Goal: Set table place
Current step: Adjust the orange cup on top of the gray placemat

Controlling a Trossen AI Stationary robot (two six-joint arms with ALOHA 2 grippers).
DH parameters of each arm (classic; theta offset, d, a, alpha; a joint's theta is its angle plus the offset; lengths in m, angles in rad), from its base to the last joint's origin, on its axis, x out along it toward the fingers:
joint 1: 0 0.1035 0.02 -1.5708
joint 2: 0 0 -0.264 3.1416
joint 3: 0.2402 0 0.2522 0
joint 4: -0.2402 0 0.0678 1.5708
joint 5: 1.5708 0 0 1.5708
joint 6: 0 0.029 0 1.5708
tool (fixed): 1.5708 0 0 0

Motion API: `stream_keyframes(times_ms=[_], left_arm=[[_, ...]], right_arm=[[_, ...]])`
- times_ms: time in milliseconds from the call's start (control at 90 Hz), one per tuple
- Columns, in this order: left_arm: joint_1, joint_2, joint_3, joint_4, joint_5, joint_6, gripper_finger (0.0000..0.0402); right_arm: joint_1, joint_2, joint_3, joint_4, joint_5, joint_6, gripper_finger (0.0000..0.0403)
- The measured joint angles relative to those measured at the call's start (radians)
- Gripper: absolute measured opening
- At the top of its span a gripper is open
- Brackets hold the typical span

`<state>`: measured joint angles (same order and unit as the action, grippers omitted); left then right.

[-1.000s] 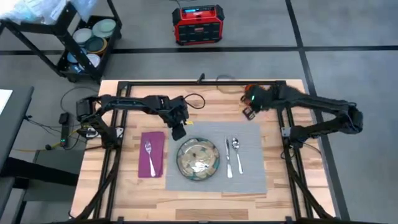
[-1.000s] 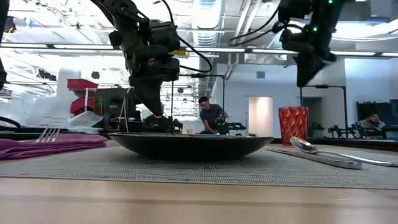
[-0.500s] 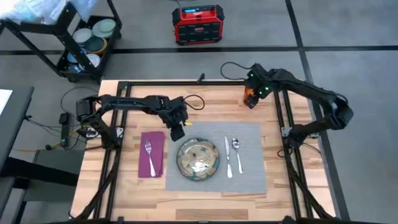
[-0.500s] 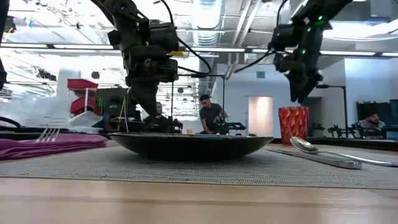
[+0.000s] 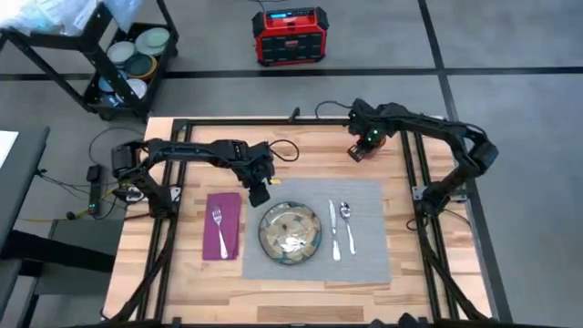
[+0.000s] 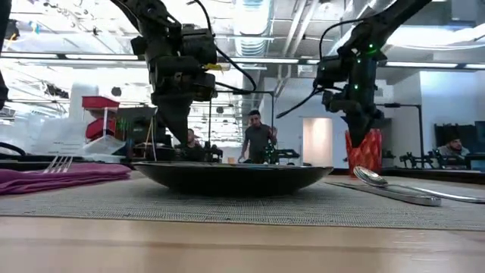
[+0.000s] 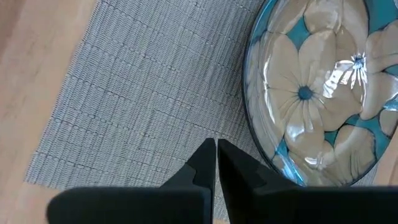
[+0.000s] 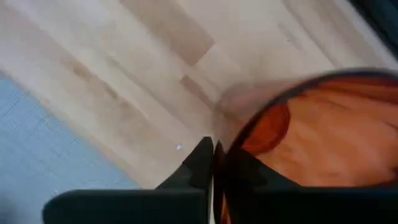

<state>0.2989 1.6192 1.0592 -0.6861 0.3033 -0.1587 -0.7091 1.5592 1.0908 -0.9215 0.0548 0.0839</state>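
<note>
My right jaws are clenched on the rim of the orange cup, carrying it low over the bare worktop just beyond the far edge of the grey mat, while my left jaws, pinched together on nothing, hang over the mat beside the plate. To do this well, I judge I should keep the cup level and bring it down gently near the mat's far right corner, beyond the knife and spoon, and let go only once its base sits flat.
</note>
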Motion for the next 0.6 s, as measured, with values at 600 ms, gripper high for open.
stream_keyframes(times_ms=[600], left_arm=[[-0.032, 0.0, 0.0, -0.005, 0.0, -0.002, 0.0]], right_arm=[[0.237, -0.054, -0.049, -0.006, 0.023, 0.218, 0.0001]])
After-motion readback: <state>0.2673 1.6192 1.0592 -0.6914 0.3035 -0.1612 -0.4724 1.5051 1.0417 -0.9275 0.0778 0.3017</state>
